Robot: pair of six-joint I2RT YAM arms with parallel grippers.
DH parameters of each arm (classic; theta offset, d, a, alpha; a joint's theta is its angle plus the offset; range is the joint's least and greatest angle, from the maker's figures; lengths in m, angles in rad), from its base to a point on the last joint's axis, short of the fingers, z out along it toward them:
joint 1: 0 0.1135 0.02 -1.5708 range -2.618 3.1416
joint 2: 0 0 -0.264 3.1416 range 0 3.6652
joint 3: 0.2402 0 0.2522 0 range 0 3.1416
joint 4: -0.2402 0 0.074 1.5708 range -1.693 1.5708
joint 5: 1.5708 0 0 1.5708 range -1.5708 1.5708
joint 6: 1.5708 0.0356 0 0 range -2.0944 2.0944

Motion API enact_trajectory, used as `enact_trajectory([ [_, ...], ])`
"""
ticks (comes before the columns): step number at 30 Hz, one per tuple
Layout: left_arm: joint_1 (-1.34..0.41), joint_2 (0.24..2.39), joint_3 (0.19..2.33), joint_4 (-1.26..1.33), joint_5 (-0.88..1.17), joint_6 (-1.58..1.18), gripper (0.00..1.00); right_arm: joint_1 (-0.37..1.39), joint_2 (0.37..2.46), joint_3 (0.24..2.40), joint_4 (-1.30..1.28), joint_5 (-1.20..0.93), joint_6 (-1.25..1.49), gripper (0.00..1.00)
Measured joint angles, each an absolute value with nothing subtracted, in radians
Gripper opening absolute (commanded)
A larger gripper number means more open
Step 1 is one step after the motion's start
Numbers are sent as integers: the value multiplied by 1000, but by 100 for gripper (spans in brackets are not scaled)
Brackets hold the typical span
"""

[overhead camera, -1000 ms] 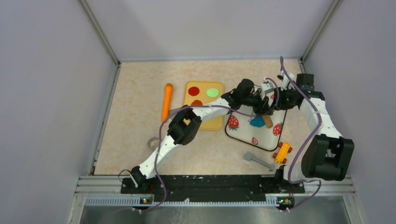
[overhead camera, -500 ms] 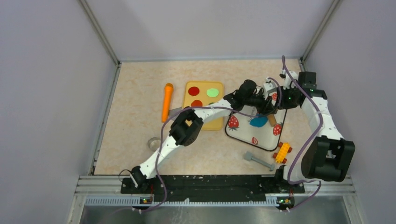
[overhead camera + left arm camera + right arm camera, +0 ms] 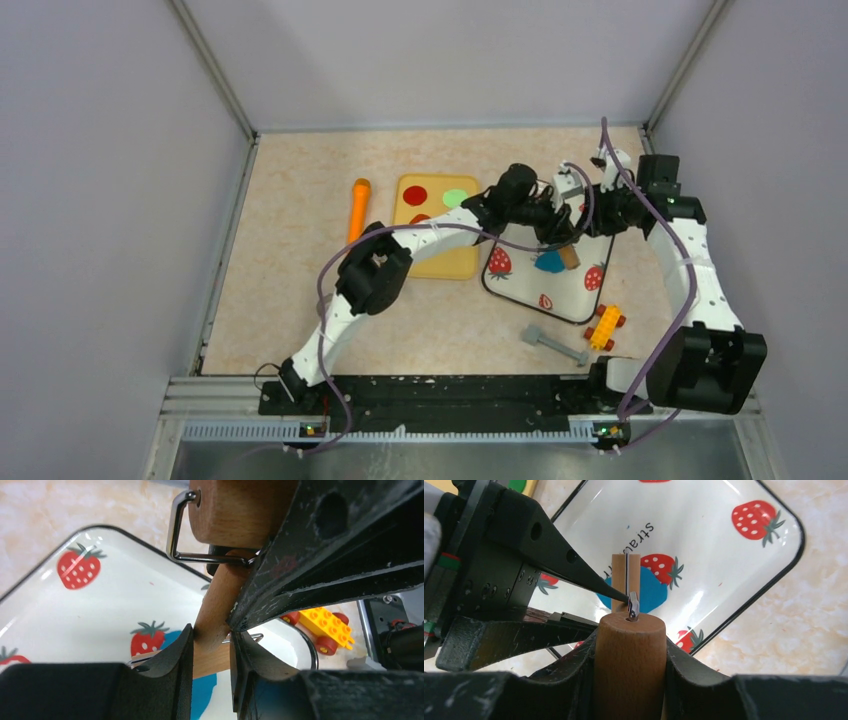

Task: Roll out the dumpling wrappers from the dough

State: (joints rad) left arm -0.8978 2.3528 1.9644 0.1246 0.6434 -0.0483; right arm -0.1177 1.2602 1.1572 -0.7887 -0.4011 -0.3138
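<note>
The dough (image 3: 548,263) is a flat, irregular blue patch on the strawberry tray (image 3: 540,292). A wooden roller (image 3: 570,256) with a wire frame stands over it, and its small lower barrel (image 3: 626,575) is in the air above the dough (image 3: 651,592). My left gripper (image 3: 212,630) is shut on the roller's thin handle, above the dough (image 3: 204,692). My right gripper (image 3: 630,640) is shut on the roller's thick upper barrel. In the top view the left gripper (image 3: 555,228) and right gripper (image 3: 585,215) meet over the tray's far side. The dumpling wrappers are out of view.
A yellow board (image 3: 437,255) left of the tray carries red discs (image 3: 415,195) and a green disc (image 3: 456,197). An orange tool (image 3: 357,215) lies further left. A yellow toy car (image 3: 605,325) and a grey tool (image 3: 552,344) lie near the tray's front edge.
Both grippers keep their hold on the roller. The roller's lower end has shifted slightly left and up over the dough, and the left arm's elbow has swung left.
</note>
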Motion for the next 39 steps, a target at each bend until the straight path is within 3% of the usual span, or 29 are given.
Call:
enact_trajectory([
  [5,-897,2404,1971,96,654,-38,0,-116,1297,1079,-731,-406,-311,0],
  [14,-894,2616,2226,86,694,-48,0,-144,1323,989,-565,-293,-312,0],
  [21,-895,2683,2317,62,588,-82,0,-126,1316,977,-563,-280,-391,0],
  [24,-896,2684,2314,60,553,-77,42,-126,1316,998,-610,-289,-393,0],
  [25,-896,2674,2300,67,540,-70,50,-127,1316,1011,-638,-290,-393,0],
  [28,-894,2574,2129,96,527,-39,62,-127,1316,1060,-742,-302,-396,0],
  [30,-886,2457,1940,125,542,-17,65,-127,1314,1097,-803,-319,-410,0],
  [35,-807,2096,1480,188,614,70,67,-127,1261,1129,-901,-392,-510,0],
  [39,-742,1821,1242,235,639,212,67,-126,1201,1129,-1000,-498,-681,0],
])
